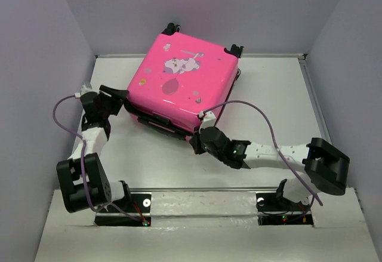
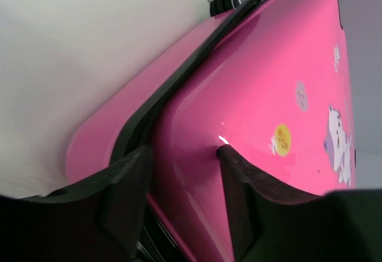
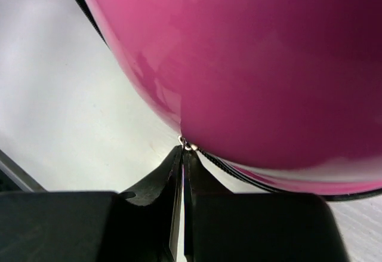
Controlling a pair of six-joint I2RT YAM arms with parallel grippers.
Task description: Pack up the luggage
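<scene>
The luggage (image 1: 185,80) lies flat and closed on the white table, a hot-pink hard shell with cartoon print facing up. My left gripper (image 1: 122,98) is at its left corner. In the left wrist view this gripper (image 2: 182,151) straddles the upper shell's edge (image 2: 268,83), one finger on the top face and the other at the black zipper seam (image 2: 179,77). My right gripper (image 1: 200,139) is at the near corner. In the right wrist view it (image 3: 182,151) is shut on the small metal zipper pull (image 3: 187,145), just under the pink shell (image 3: 268,65).
The suitcase's black wheels (image 1: 234,51) point toward the back wall. Grey walls enclose the table (image 1: 268,95) on three sides, with a raised rim along its right edge (image 1: 313,95). A purple cable (image 1: 262,116) loops from the right arm over the table.
</scene>
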